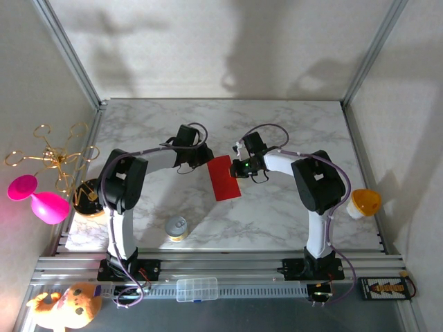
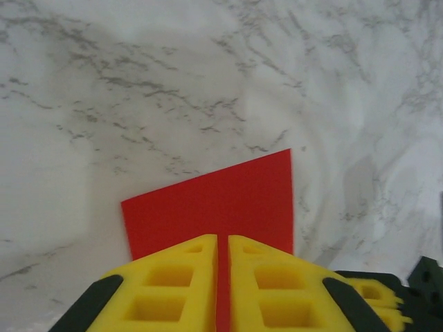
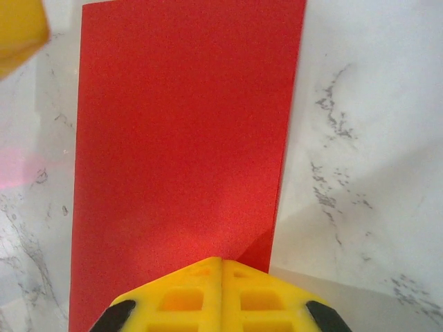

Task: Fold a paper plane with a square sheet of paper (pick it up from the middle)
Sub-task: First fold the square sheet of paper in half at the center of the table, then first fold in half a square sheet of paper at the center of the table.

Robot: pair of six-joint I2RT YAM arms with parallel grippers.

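paper (image 1: 223,178), a red rectangle, is over the marble table (image 1: 291,124), beyond the can (image 1: 177,228) and to its right. left gripper (image 1: 206,160) is closing above the paper's far left corner; right gripper (image 1: 237,168) grasps the paper's opposite edge.

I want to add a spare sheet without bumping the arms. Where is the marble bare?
The far half of the table, behind the left gripper and right gripper to the back wall, is bare. So is the near right, between the red paper and the right arm. Crowded: the centre, where they meet at the paper, and around the can, near left.
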